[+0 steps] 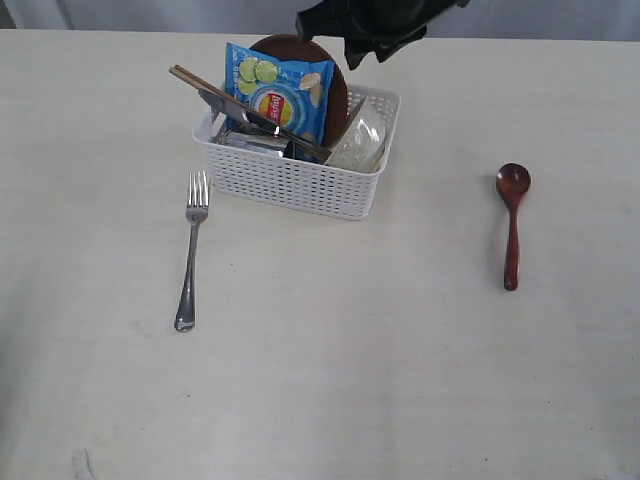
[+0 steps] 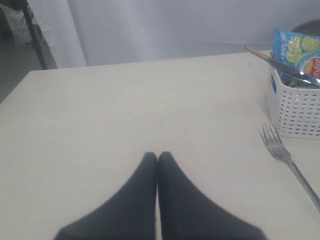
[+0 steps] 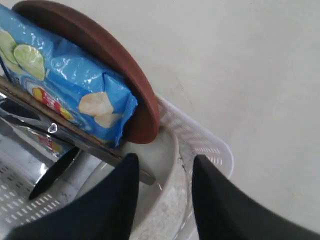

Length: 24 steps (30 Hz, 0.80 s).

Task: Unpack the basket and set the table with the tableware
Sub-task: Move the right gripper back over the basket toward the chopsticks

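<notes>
Over the basket the right gripper is partly open; the left gripper is pinched together above bare table.
The right jaws stand apart on either side of the rim of the pale bowl inside the basket, beside the brown plate and blue chip bag. The fork lies near the basket's left end, the wooden spoon well off to the right.

1 each: basket, fork, spoon, plate, chip bag.

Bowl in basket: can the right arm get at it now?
Likely yes. Right gripper hangs over the bowl, open fingers either side of its rim; chip bag and plate lean aside.
</notes>
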Tool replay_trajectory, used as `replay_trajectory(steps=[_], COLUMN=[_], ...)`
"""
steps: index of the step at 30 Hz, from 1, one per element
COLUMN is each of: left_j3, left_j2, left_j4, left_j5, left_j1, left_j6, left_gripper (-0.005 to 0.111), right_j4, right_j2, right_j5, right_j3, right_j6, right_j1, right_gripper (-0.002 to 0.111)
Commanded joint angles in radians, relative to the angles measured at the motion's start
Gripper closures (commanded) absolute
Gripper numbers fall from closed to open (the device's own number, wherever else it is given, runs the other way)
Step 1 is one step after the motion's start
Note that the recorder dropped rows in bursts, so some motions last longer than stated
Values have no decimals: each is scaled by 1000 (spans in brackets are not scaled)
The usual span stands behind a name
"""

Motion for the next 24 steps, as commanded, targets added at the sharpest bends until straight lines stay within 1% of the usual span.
replay_trajectory(steps=[1, 3, 5, 8, 11, 17, 24], left_j3=[2, 2, 2, 2, 2, 2, 2], left_j2=[-2, -2, -2, -2, -2, -2, -2], left_j4=[3, 3, 3, 3, 3, 3, -6], left_j5=[-2, -2, -2, -2, -2, -2, -2], left_j1=[-5, -5, -5, -5, -5, -5, -5], left_j6=[-2, -2, -2, -2, -2, -2, -2], left_gripper=[107, 107, 107, 107, 107, 107, 107], right_j4=[-74, -121, -121, -124, -129, -126, -115], right_j2=[42, 57, 67, 76, 76, 82, 123], right_j5=[5, 18, 21, 13, 8, 8, 4], right_j3=[-10, -10, -8, -8, -8, -6, -6], right_j6=[24, 51, 51, 53, 53, 60, 60], right_j1=[-1, -4, -10, -19, -29, -51, -51], right_gripper=[73, 73, 75, 85, 92, 91, 91])
